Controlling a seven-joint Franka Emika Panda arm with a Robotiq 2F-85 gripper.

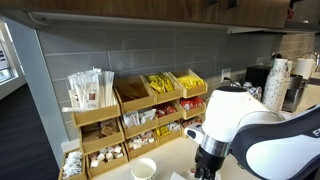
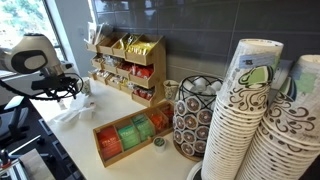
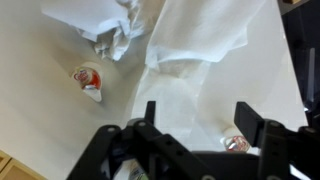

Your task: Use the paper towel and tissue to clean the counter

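In the wrist view my gripper (image 3: 197, 118) is open and empty, hovering above the pale counter (image 3: 40, 110). A flat white paper towel (image 3: 200, 50) lies on the counter under and beyond the jaws. A crumpled white tissue (image 3: 110, 25) lies beside it at the top. In an exterior view the gripper (image 2: 65, 88) hangs over the white paper (image 2: 75, 112) at the counter's (image 2: 90, 155) left end. In an exterior view the arm and gripper (image 1: 210, 160) are at the lower right; the paper is mostly hidden there.
Two small red-and-white packets (image 3: 88, 80) (image 3: 235, 143) lie on the counter by the paper. Tiered wooden condiment racks (image 1: 130, 115) (image 2: 130, 65) stand at the wall. A wooden tea box (image 2: 130, 135), a wire pod holder (image 2: 190, 115) and paper cup stacks (image 2: 250, 120) stand nearby. A white cup (image 1: 143, 168) sits before the racks.
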